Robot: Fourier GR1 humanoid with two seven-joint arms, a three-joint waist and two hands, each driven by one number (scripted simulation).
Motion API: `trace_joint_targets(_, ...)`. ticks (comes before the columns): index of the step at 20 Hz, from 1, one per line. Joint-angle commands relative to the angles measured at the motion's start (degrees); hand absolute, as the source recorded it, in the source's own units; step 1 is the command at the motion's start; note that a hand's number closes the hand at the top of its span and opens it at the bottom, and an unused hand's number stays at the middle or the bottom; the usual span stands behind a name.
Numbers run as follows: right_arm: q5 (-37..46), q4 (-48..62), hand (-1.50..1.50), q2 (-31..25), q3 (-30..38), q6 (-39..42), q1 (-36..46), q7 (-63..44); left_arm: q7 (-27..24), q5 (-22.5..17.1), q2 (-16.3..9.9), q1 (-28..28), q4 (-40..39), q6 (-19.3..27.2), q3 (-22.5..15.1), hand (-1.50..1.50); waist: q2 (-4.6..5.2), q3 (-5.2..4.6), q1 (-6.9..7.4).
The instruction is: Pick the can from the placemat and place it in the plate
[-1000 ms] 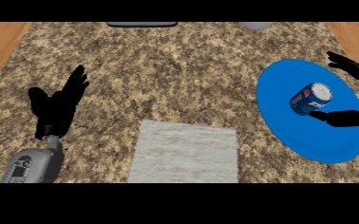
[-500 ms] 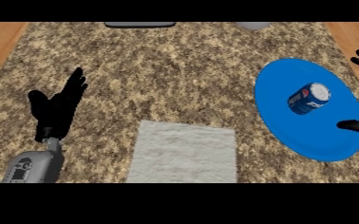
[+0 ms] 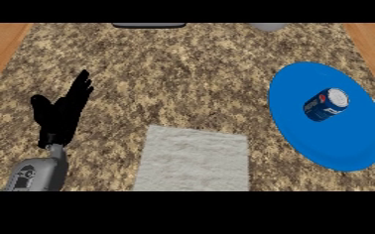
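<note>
Plate (image 3: 293, 129) (right rim cut off) apparently holds can (image 3: 327, 104)

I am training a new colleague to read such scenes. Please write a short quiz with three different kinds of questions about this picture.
1. True or false: the can stands on the blue plate.
2. Which hand shows in the view? A) only the left hand B) only the right C) both
3. Fill in: the grey placemat has ____ on it.

Key:
1. True. The can stands upright, inside the plate's rim.
2. A. The left hand shows at the view's left, open with fingers up; the right hand is out of view.
3. Nothing; it lies bare on the speckled counter.
</note>
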State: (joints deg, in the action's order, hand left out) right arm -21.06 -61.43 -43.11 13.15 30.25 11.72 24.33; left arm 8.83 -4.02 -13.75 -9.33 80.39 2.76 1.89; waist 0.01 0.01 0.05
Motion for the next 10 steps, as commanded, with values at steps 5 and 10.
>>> trace_joint_targets(5,7.6,10.4,-1.5,1.6,1.9,2.2,4.4,7.9,-1.1,1.3,0.6,-1.0,-2.7,-1.1,1.7,0.0,0.07,0.02,0.19)
trace_joint_targets(10,10.6,21.6,-1.5,-4.2,3.6,6.8,8.2,13.9,2.2,0.8,0.8,-0.5,0.7,-1.4,1.6,0.0,0.06,0.04,0.42)
